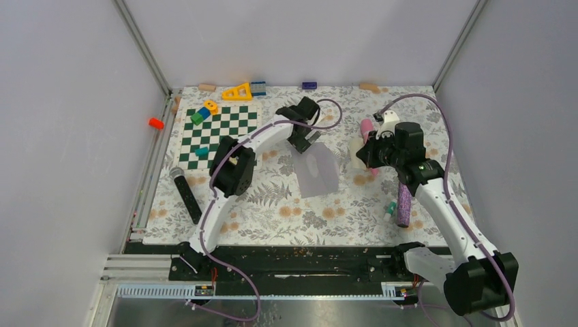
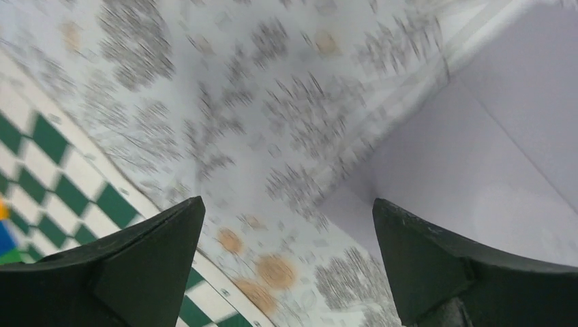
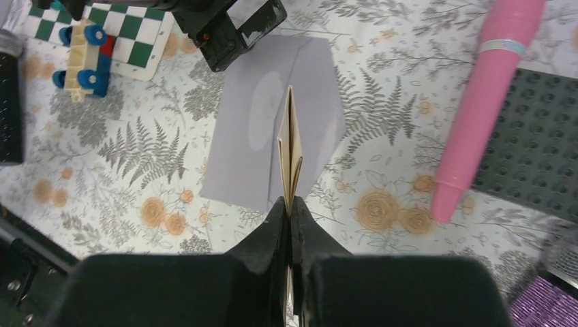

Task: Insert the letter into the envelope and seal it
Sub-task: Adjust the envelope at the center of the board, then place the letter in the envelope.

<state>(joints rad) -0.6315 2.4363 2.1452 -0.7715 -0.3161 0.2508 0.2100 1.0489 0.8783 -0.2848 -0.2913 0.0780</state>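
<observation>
The envelope (image 1: 319, 174) lies flat on the floral cloth mid-table, pale grey-lavender, its pointed flap towards the right. From the right wrist it (image 3: 238, 150) fills the middle ground. My right gripper (image 3: 291, 204) is shut on the folded cream letter (image 3: 291, 150), held edge-on to the right of the envelope. From above, that gripper (image 1: 362, 154) hovers just right of the envelope. My left gripper (image 1: 305, 139) is open over the envelope's far left corner. Its own blurred view (image 2: 286, 204) shows nothing between the fingers and lavender paper (image 2: 477, 150) to the right.
A pink marker (image 3: 484, 102) and a dark grey studded plate (image 3: 531, 150) lie right of the envelope. The green chequered board (image 1: 218, 129) sits at the far left with a toy car (image 3: 85, 58) on its edge. A black microphone (image 1: 185, 194) and a purple glitter cylinder (image 1: 403, 204) flank the cloth.
</observation>
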